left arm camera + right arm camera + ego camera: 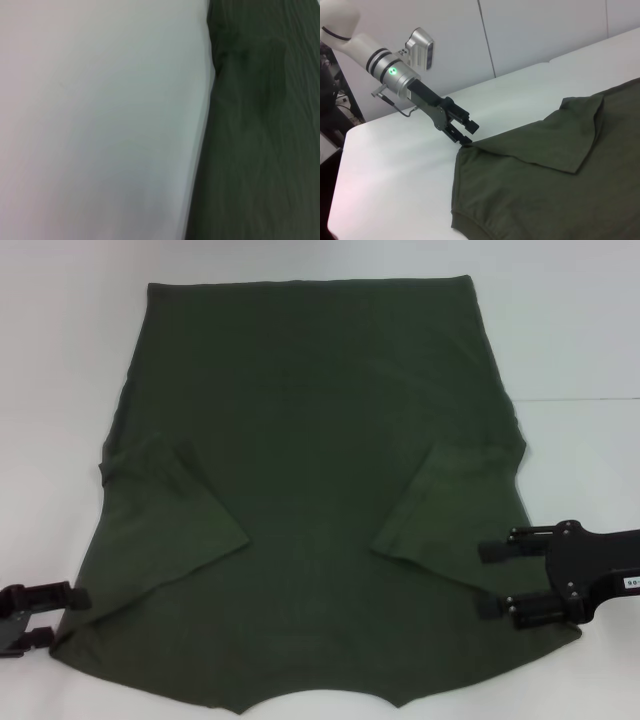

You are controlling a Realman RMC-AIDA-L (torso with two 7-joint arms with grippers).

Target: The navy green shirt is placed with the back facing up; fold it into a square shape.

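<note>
Head view has the navy green shirt (pixel 310 490) flat across the white desk (pixel 60 360), sleeves already tucked in, collar at the near edge. Left gripper (pixel 62 612) looks open beside the near-left shoulder corner, while the right gripper (pixel 492 580) sits spread at the shirt's right edge. If only one side lifts, I'd guess the fold skews and the sleeves flop out.
</note>
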